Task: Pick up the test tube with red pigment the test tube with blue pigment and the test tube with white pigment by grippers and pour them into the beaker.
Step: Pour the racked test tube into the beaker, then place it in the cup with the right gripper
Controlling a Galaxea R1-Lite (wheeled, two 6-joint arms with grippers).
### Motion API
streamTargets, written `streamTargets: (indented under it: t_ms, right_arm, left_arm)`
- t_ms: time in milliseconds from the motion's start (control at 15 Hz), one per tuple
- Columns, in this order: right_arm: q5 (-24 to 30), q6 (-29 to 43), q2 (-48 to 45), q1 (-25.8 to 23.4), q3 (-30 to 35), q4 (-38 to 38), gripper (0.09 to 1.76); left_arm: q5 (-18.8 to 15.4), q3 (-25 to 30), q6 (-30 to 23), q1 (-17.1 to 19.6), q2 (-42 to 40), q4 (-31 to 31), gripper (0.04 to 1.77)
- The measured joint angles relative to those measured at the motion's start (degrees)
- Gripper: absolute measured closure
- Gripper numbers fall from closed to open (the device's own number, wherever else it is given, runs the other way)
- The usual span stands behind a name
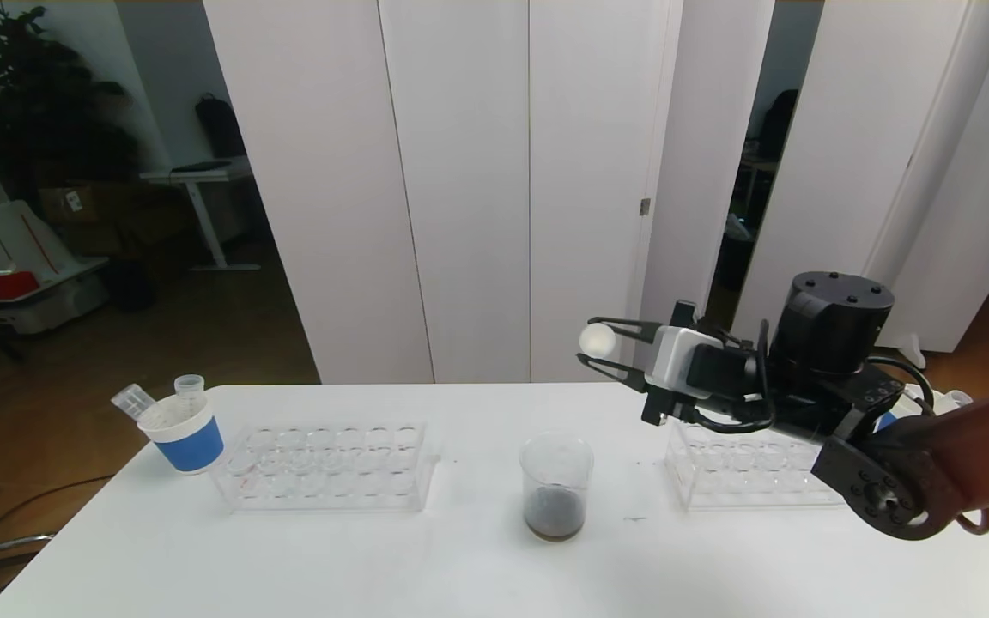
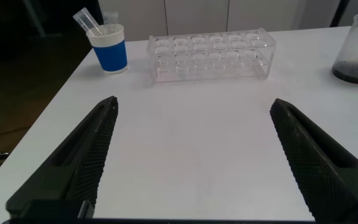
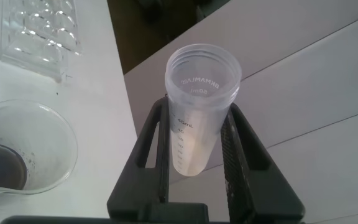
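With dark mixed liquid already in the beaker [image 1: 555,487], the right gripper [image 1: 599,351] clamps the white tube [image 3: 199,106] tilted above and right of it, apparently the last pour, while the left gripper [image 2: 191,155] hangs wide open, empty.

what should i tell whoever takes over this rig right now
Right gripper: shut on the test tube with white pigment, held in the air to the beaker's right, left of the right rack.
Left gripper: open, empty, low over the table.
Beaker: centre of the table, already holding dark liquid.
Paper cup at far left holds two tubes; the left rack is empty.
Left to do: bring the white tube over the beaker and pour.
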Motion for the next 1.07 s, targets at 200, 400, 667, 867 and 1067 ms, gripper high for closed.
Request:
streamTargets:
  t_ms: [200, 400, 667, 867, 1067]
  right_arm:
    - [1.5, -4.9, 0.9, -0.5, -0.2, 0.5, 1.28]
    - [1.8, -8.0, 1.6, -0.8, -2.3, 2.9, 1.28]
    - [2.0, -11.5, 2.0, -0.9, -5.8, 6.0, 1.28]
    - [3.3, -13.9, 2.5, -0.9, -6.1, 5.7, 1.28]
    - [4.6, -17.2, 3.1, -0.9, -5.8, 5.4, 1.28]
  left_arm:
    - [0.0, 0.0, 0.0, 0.0, 0.0, 0.0, 0.06]
    - [0.0, 0.0, 0.0, 0.0, 0.0, 0.0, 0.06]
    - [0.0, 0.0, 0.0, 0.0, 0.0, 0.0, 0.06]
    - [0.0, 0.0, 0.0, 0.0, 0.0, 0.0, 0.06]
    - [0.0, 0.0, 0.0, 0.0, 0.0, 0.0, 0.06]
